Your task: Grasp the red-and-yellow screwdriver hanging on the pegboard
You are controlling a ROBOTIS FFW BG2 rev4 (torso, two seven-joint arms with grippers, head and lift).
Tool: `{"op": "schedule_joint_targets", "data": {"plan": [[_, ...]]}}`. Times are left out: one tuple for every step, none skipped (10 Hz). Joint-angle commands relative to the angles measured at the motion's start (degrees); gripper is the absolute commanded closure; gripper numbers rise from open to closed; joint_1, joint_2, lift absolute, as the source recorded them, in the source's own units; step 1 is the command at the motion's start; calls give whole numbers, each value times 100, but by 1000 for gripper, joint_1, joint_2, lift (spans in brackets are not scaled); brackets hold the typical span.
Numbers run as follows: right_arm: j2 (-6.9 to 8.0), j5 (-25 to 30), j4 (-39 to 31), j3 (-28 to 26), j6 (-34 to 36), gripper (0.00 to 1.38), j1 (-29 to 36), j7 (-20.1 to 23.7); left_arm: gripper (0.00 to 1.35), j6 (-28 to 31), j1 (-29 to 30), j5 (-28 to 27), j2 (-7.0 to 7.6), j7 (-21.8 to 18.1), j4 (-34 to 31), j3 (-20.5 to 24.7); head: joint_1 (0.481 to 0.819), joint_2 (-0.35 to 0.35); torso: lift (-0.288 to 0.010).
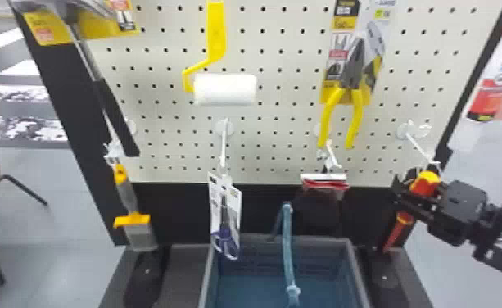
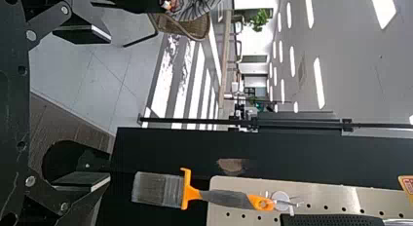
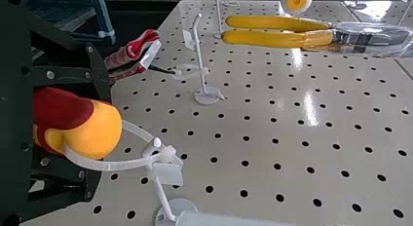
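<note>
At the head view's right, my right gripper point(image 1: 414, 193) is shut at the handle of the red-and-yellow screwdriver point(image 1: 426, 182), which hangs upright from the far-right peg. Its lower part shows below the fingers. In the right wrist view, the right gripper point(image 3: 100, 131) is shut close by the screwdriver's thick handle point(image 3: 100, 128); a clear strap still loops from its rounded end over the white hook point(image 3: 155, 155). My left gripper point(image 2: 100, 109) stands open and idle in the left wrist view, nothing between its fingers, away from the brush.
Pliers point(image 1: 356, 82), a paint roller point(image 1: 225, 88), scissors point(image 1: 224, 233) and a brush point(image 1: 133, 213) hang on the pegboard point(image 1: 278, 139). A red-and-white packet point(image 1: 324, 180) hangs left of the right gripper. Below stands a grey-blue bin point(image 1: 350, 250) with a blue handle point(image 1: 288, 245).
</note>
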Motion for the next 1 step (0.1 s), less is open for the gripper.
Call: {"op": "schedule_joint_targets", "data": {"plan": [[9, 0, -14, 0, 0, 1289, 13, -8, 282, 0, -4, 0, 0, 0, -4, -1, 549, 0, -100]]}}
